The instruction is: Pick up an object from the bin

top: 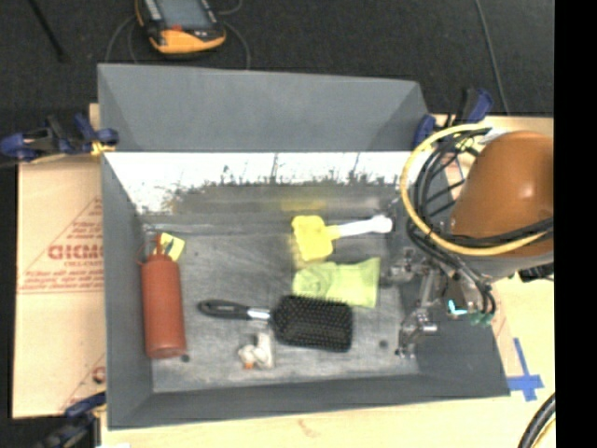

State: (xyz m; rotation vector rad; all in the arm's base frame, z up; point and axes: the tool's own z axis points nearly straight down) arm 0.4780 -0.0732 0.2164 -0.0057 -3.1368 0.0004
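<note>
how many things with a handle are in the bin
2: a black hairbrush at the front middle, handle pointing left, and a yellow-headed tool with a white handle just behind it. None looks hidden.

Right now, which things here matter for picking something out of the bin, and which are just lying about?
Part of the job: gripper; grey bin; in it red bottle, black hairbrush, yellow white-handled brush, yellow-green cloth, small white piece.
Just lying about: orange-and-black device, outside, beyond the bin's far wall.
</note>
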